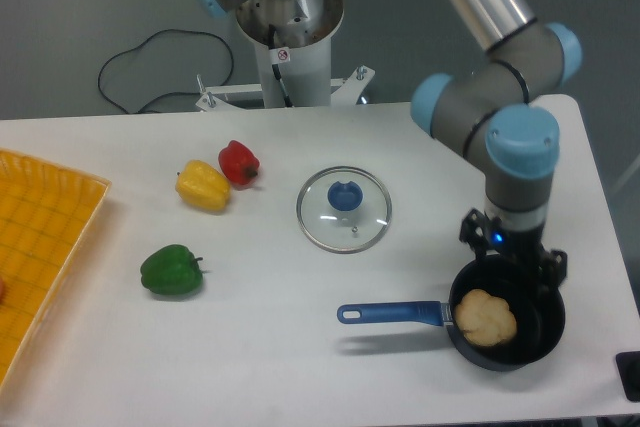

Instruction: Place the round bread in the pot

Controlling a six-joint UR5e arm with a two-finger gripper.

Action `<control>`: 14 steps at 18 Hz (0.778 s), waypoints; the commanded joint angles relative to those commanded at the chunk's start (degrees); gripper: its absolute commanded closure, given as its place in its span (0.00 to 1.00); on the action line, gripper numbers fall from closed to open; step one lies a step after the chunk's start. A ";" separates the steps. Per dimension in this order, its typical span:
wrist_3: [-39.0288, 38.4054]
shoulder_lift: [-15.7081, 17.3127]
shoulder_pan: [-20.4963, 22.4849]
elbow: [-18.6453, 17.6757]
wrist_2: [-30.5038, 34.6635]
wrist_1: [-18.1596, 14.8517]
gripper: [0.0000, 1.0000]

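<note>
No legible text or labels.

Glass lid (344, 209) with blue knob, flat near the middle of the white tabletop (260, 347). Red pepper (239, 162) and yellow pepper (203, 186) touching each other, left of the lid, toward the far edge. Green pepper (172, 270) alone, nearer the front edge, well apart from the other two. Yellow gridded tray (40, 247) at the left edge, partly cut off by the picture. Black cable (150, 57) looping on the grey floor beyond the far edge. Dark object (630, 375) at the front right corner, mostly out of view, not identifiable.
</note>
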 joint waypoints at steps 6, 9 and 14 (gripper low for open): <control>0.52 2.63 1.94 0.25 -1.15 -7.37 0.00; 6.40 5.01 2.38 0.69 -0.98 -12.99 0.00; 10.63 8.97 2.74 1.13 -0.97 -20.12 0.00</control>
